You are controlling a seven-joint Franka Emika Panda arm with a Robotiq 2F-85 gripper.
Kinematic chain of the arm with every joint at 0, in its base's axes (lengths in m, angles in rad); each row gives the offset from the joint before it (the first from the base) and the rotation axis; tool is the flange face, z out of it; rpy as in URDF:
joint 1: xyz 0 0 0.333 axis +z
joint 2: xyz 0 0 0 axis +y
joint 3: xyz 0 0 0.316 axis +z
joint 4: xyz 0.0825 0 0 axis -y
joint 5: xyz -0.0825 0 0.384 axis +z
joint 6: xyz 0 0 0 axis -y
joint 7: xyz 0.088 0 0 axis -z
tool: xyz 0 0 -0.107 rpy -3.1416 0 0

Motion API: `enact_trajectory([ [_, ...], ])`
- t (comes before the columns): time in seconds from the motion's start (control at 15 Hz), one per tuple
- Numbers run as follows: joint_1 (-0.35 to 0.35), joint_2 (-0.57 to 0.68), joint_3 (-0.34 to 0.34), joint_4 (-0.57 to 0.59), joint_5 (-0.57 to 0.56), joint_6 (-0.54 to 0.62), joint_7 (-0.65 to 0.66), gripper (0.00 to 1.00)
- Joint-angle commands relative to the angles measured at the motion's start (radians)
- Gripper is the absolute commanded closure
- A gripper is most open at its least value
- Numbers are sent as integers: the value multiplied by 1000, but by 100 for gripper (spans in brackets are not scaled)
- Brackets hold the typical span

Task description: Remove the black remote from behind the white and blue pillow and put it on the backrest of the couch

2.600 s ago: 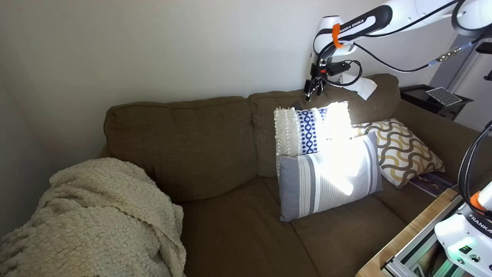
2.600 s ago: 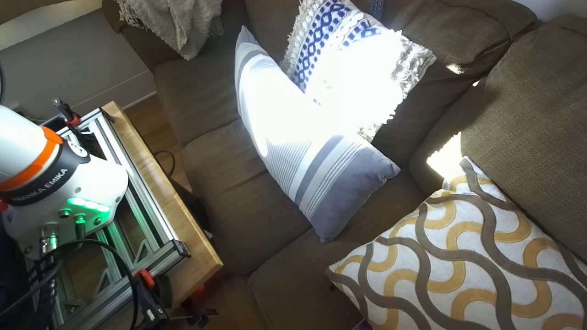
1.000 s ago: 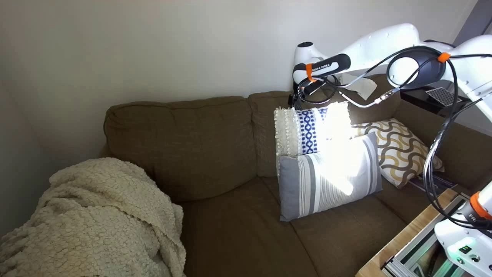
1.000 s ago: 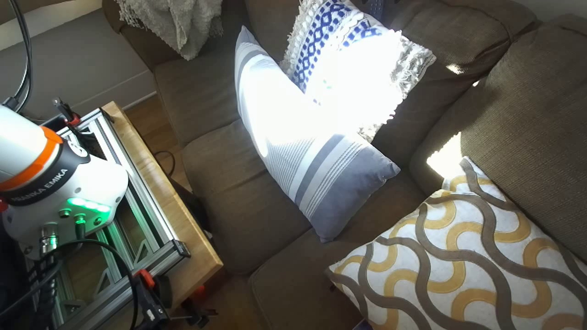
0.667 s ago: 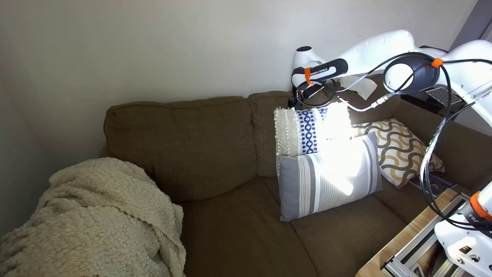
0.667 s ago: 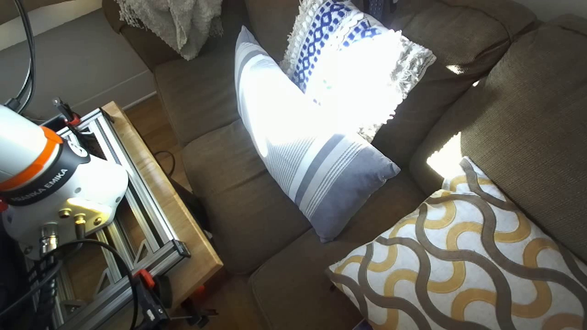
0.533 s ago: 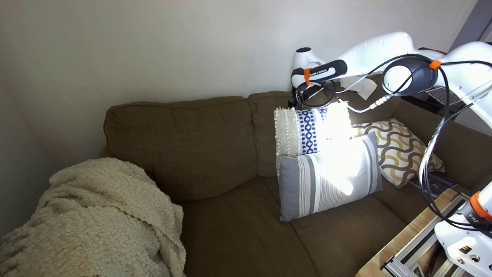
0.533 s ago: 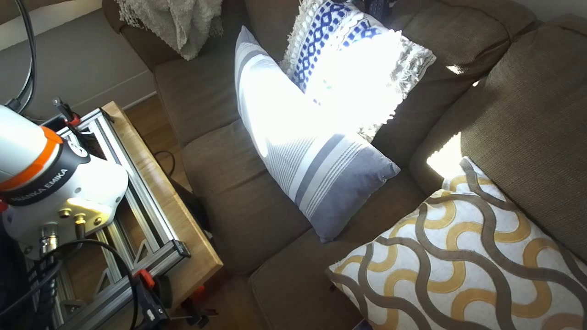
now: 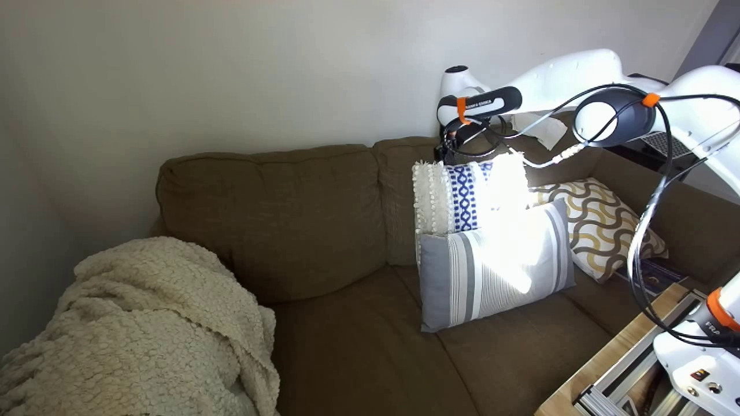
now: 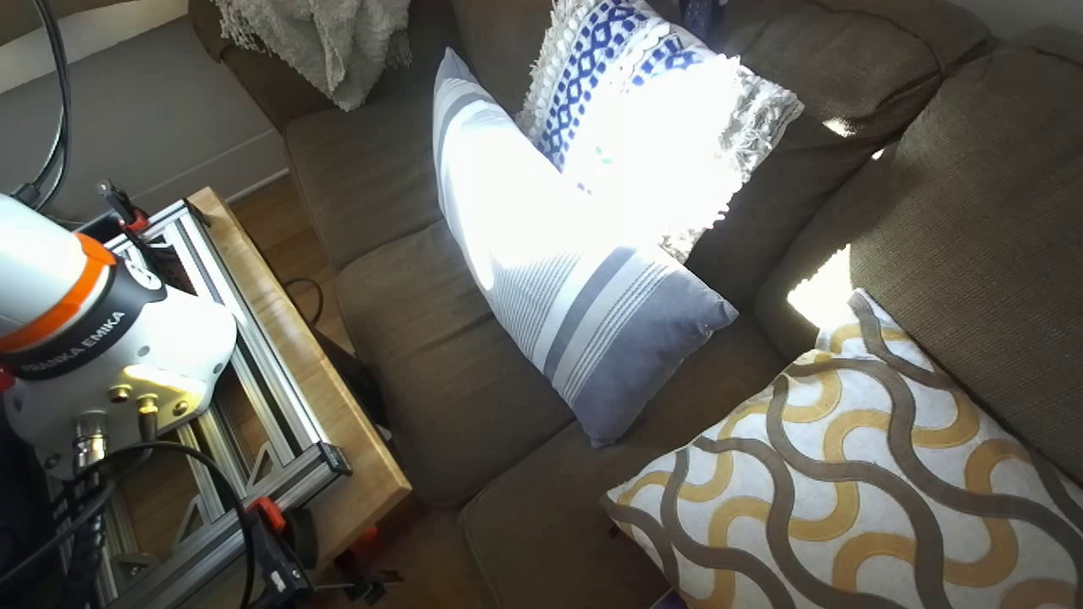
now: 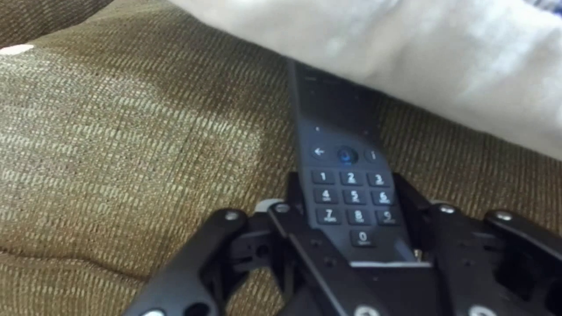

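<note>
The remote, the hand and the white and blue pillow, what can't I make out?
Black remote: far end, hidden by the white and blue pillow, wrist view.
Hand: finger positions, too small and dark, in an exterior view.
Pillow: lower part behind the grey striped cushion, middle washed out by glare, both exterior views.

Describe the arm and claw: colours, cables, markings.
Arm: smooth white, dark joint covers, orange bands, light "FRANKA EMIKA" lettering on a black collar, black cables running outside. Claw: mostly black, jointed bars, silvery screw heads.
</note>
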State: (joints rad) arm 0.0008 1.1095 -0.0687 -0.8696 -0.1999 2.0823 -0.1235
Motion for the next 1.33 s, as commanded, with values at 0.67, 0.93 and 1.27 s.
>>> enact_trajectory([
  [0.67, 12, -47, -12, 164, -22, -165, -197, 50],
  [0.93, 44, -27, -69, 203, -122, -131, -255, 75],
  [1.27, 71, 28, -95, 269, -214, -13, -380, 75],
])
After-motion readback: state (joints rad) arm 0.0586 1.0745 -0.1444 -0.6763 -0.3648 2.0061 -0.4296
